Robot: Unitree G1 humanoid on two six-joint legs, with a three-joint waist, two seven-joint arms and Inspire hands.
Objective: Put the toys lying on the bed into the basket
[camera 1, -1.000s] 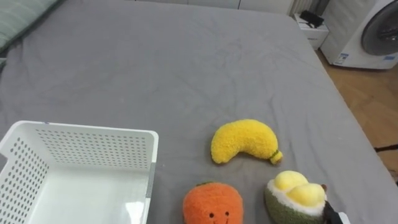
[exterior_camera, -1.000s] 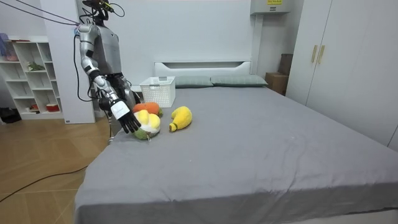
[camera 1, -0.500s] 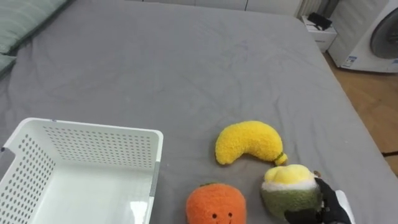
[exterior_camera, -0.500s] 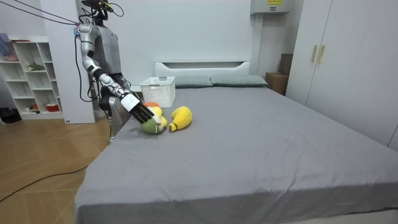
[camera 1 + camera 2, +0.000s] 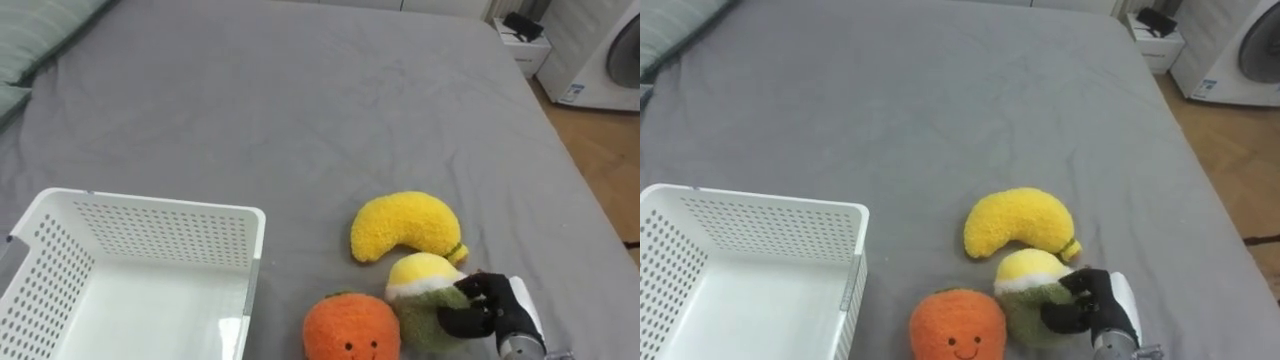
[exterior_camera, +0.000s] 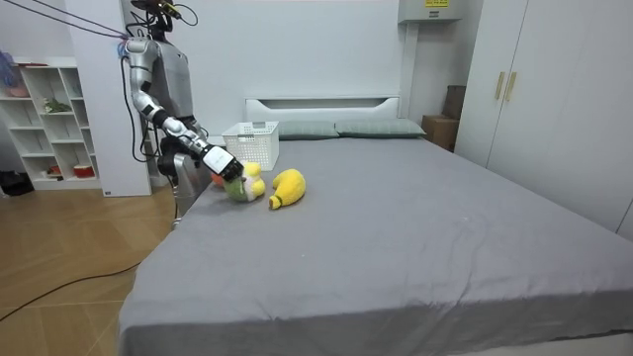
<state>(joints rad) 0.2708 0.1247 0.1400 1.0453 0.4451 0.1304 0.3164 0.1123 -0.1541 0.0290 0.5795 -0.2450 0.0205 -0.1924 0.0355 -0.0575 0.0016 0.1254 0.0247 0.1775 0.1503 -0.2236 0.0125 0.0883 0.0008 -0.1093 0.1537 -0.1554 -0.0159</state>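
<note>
Right robot hand [image 5: 494, 310] is clamping curled fingers round the green-yellow toy [image 5: 417, 282], just beside the orange [image 5: 346, 330] and banana [image 5: 404, 226] on the bed [image 5: 300, 100]. Basket [image 5: 150, 206] is lying to the hand's left, past the orange.

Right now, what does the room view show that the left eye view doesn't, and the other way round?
Room view adds: the robot standing at a corner of the grey bed, a white shelf, wardrobe doors and pillows. Left eye view adds: the right hand curled round the green-and-yellow plush, the face on the orange plush and a washing machine. Shared: the bed, white basket, yellow banana plush and those two plush toys.
</note>
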